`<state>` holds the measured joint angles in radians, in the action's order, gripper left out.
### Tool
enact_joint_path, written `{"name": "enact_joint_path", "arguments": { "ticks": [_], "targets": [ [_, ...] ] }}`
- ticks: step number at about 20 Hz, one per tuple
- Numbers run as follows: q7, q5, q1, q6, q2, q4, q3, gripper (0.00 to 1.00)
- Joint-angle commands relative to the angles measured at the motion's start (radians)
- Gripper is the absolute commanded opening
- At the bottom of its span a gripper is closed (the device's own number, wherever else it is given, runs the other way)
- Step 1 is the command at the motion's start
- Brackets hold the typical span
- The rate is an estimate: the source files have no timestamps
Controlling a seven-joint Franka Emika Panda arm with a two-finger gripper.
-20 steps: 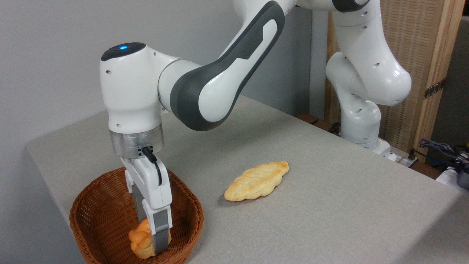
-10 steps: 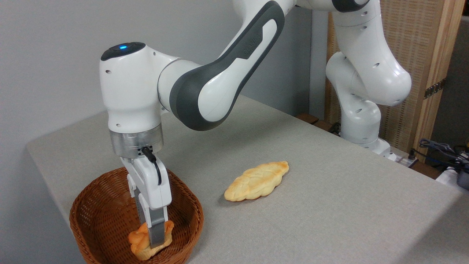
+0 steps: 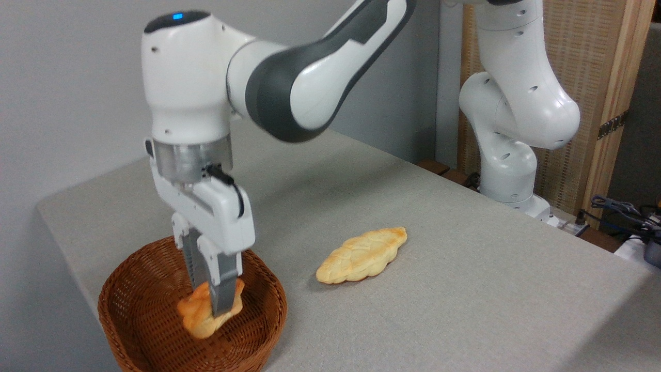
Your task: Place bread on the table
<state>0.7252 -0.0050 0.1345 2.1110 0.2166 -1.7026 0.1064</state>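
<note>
Large grey-beige table (image 3: 465, 289) filling the scene from near right to far left, bare across most of its surface. White and grey robot arm (image 3: 310, 77) reaching from its base at far right over to the near left corner, wrist raised higher than half a second ago. Brown woven wicker basket (image 3: 129, 289) at the near left corner of the table, directly below the wrist. Paler braided loaf (image 3: 361, 256) lying flat on the table to the right of the basket, well apart from it and unchanged in place. Gripper (image 3: 209, 299) pointing down into the basket, fingers pinching the bread (image 3: 199, 318), a small golden-orange knotted bun. Bun now lifted clear of the basket floor and hanging tilted between the fingers, within the basket's outline and about level with its rim; a second ago resting low on the woven bottom. Grasp judged secure, since the bun rose with the fingers. Extraction from the basket judged under way; carrying rightward over the rim and setting down on open tabletop still to come. Main risk judged: bun clipping the near rim or slipping from a narrow pinch.
</note>
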Motion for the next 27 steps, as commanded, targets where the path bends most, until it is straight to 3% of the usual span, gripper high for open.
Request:
{"name": "enact_joint_path", "arguments": {
  "ticks": [1, 3, 5, 6, 7, 10, 14, 19, 23, 27],
  "targets": [
    [-0.015, -0.021, 0.002, -0.132, -0.097, -0.005, 0.001, 0.52],
    [-0.012, -0.052, 0.002, -0.26, -0.164, -0.009, 0.004, 0.57],
    [-0.01, -0.052, 0.007, -0.395, -0.184, -0.014, -0.004, 0.74],
    [-0.009, -0.052, 0.008, -0.431, -0.186, -0.015, -0.013, 0.76],
    [-0.013, -0.052, 0.008, -0.462, -0.184, -0.017, -0.033, 0.93],
    [-0.013, -0.052, 0.008, -0.494, -0.174, -0.044, -0.08, 1.0],
    [-0.015, -0.052, 0.01, -0.494, -0.142, -0.048, -0.108, 1.0],
    [-0.007, -0.038, 0.011, -0.474, -0.143, -0.037, -0.097, 1.0],
    [-0.001, -0.041, -0.007, -0.311, -0.149, -0.023, -0.03, 1.0],
    [0.007, -0.05, -0.007, -0.24, -0.146, -0.015, -0.002, 1.0]
  ]
}}
